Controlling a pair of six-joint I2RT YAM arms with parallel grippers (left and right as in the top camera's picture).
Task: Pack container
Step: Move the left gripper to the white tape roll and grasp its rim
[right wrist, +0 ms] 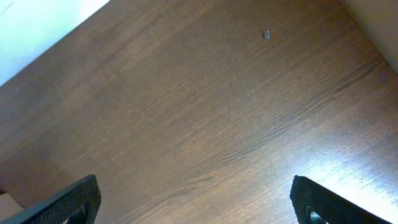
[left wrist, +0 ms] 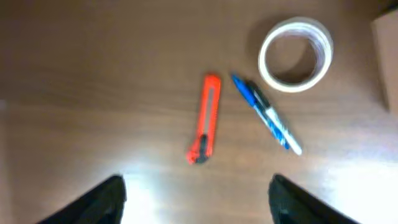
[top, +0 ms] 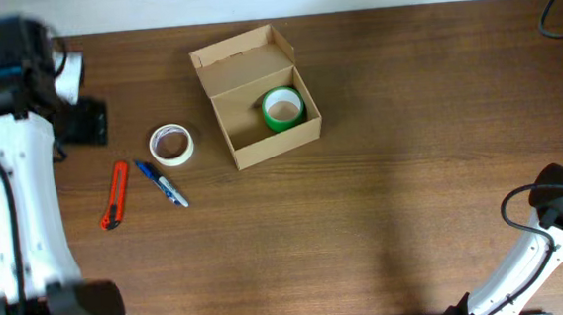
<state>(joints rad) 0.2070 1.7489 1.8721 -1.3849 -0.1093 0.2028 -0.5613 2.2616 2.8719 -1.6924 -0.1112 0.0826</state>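
Left fingers [left wrist: 102, 202] stand wide apart, holding nothing, above the orange cutter [left wrist: 205, 118], blue pen [left wrist: 266, 115] and white tape roll [left wrist: 292, 84]. Right fingers [right wrist: 68, 202] are spread wide too, over the brown surface [right wrist: 205, 124]. The container [top: 279, 145] sits open near the white tape roll, with a green tape roll [top: 281, 126] inside.

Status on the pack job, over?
Both open, empty: left gripper above knife and pen, right gripper over tabletop. Open container holds green tape roll. Outside: white tape roll, knife, pen; nothing blocking.
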